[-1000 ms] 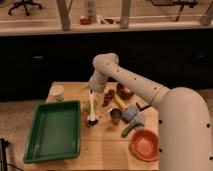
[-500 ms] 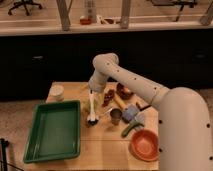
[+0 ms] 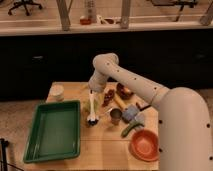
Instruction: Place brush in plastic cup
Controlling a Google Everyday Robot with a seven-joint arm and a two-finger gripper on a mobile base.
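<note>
The white part with the small dark fingertips is my gripper, which is well above the table surface just right of the green tray. My gripper points down over the middle of the wooden table and is open. A pale plastic cup (image 3: 57, 92) stands at the table's back left corner, well left of the gripper. A grey metal-looking cup (image 3: 115, 116) stands just right of my gripper's fingertips.
A green tray (image 3: 35, 145) lies at the front left. An orange-red bowl (image 3: 145, 145) sits front right, with a green vegetable-like item (image 3: 128, 130) and a blue-grey object (image 3: 131, 114) beside it. A brown bowl (image 3: 124, 91) and red items (image 3: 107, 98) lie behind.
</note>
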